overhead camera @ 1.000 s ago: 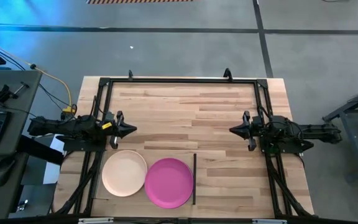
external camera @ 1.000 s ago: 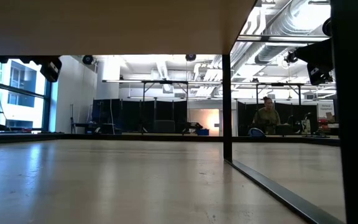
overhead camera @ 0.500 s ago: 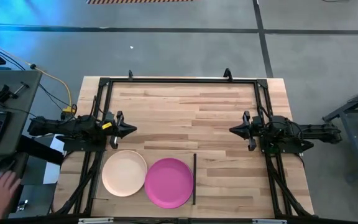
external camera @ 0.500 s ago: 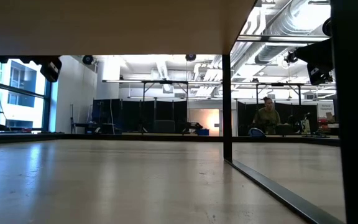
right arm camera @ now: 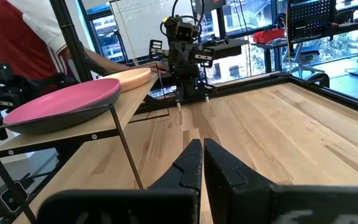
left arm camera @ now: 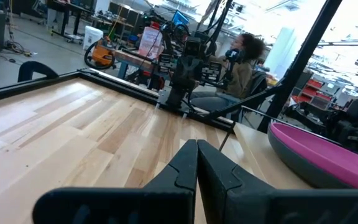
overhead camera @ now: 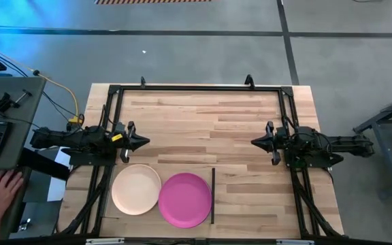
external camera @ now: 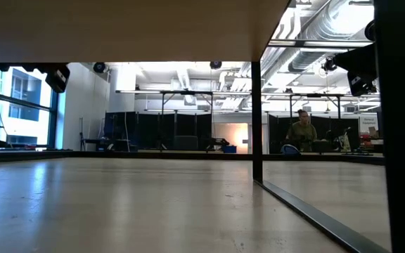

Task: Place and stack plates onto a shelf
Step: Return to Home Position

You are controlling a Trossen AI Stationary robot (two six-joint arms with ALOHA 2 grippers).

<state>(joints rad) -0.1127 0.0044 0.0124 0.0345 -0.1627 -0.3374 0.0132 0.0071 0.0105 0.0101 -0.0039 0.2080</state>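
**Quietly, both arms sit apart while the plates rest on the shelf**

From above, the left end effector [overhead camera: 141, 141] is at the left side of the counter [overhead camera: 203, 116] and the right end effector [overhead camera: 256, 142] at the right side. They are well apart and point at each other across bare wood. Each wrist view shows its own two fingers pressed together with nothing between them.

The shelf [right arm camera: 73, 134] stands on thin legs at the near edge of the counter, closer to the left arm. On it the pink plate [overhead camera: 185, 199] lies on top of a dark grey plate [left arm camera: 309, 171]. A pale peach plate [overhead camera: 136, 189] sits just beside them.

A person's hand [overhead camera: 2, 190] rests off the counter, at the desk by the left arm.
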